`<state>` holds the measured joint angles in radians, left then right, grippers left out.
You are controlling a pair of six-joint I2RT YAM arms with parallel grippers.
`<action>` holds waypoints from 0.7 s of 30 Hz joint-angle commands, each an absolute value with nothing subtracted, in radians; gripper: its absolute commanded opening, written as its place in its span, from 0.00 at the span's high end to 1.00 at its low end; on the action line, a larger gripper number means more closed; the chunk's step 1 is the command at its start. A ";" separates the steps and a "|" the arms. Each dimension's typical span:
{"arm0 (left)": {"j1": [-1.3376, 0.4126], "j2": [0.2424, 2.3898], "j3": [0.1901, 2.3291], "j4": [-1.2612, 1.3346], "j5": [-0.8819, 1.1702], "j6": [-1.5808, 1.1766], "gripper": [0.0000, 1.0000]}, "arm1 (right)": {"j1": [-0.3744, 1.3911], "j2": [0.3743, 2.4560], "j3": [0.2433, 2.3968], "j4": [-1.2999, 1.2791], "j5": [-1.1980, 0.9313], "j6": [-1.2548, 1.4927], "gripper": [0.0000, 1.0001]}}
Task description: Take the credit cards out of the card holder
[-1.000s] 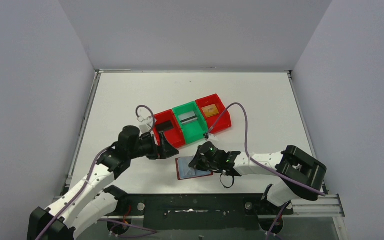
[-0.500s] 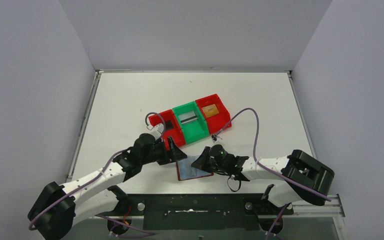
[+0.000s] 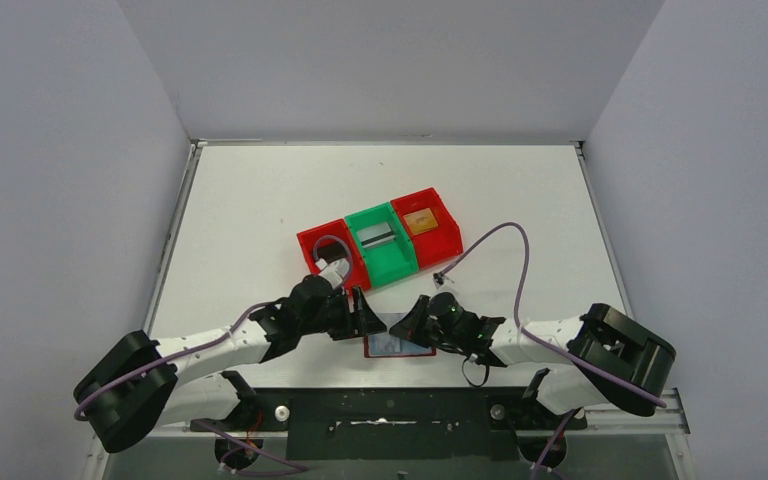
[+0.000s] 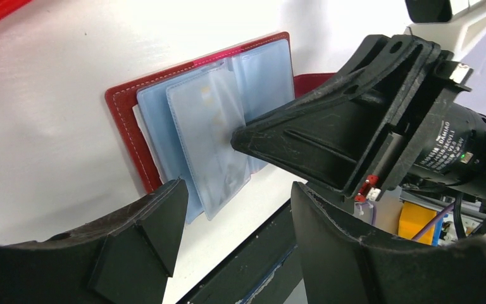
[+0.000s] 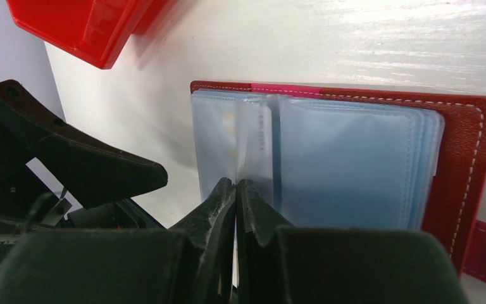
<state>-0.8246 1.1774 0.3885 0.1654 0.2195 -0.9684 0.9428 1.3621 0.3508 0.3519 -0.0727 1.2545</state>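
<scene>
Left fingers (image 4: pixel 140 244) nearer card holder (image 4: pixel 124 120)

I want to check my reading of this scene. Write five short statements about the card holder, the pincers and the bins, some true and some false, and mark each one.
1. The card holder lies open on the table. True.
2. The right pincer is shut on a clear pocket of the holder. True.
3. The left pincer grips a card. False: its jaws stand apart, with nothing between them.
4. The green bin stands between the left red bin and the right red bin. True.
5. The gold-tan card lies in the green bin. False: it lies in the right red bin; the green bin holds a silver-grey card.
</scene>
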 commanded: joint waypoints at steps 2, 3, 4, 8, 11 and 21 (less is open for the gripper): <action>-0.840 1.204 0.394 0.266 0.205 -0.982 0.40 | 0.936 1.320 0.342 0.419 -0.056 1.268 0.98; -0.841 1.202 0.394 0.269 0.202 -0.984 0.40 | 0.935 1.316 0.337 0.423 -0.057 1.272 0.99; -0.843 1.199 0.393 0.271 0.199 -0.986 0.40 | 0.934 1.312 0.329 0.435 -0.057 1.276 0.99; -0.845 1.193 0.388 0.278 0.193 -0.988 0.40 | 0.930 1.288 0.292 0.488 -0.054 1.294 0.99; -0.844 1.214 0.389 0.290 0.203 -0.987 0.40 | 0.926 1.282 0.278 0.500 -0.054 1.300 0.99; -0.873 1.312 0.424 0.318 0.218 -0.974 0.45 | 0.911 1.287 0.246 0.542 -0.067 1.313 0.99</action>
<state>-0.8585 1.2823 0.3878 0.2474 0.2111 -0.9871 0.9215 1.3113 0.2600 0.4568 -0.0757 1.2995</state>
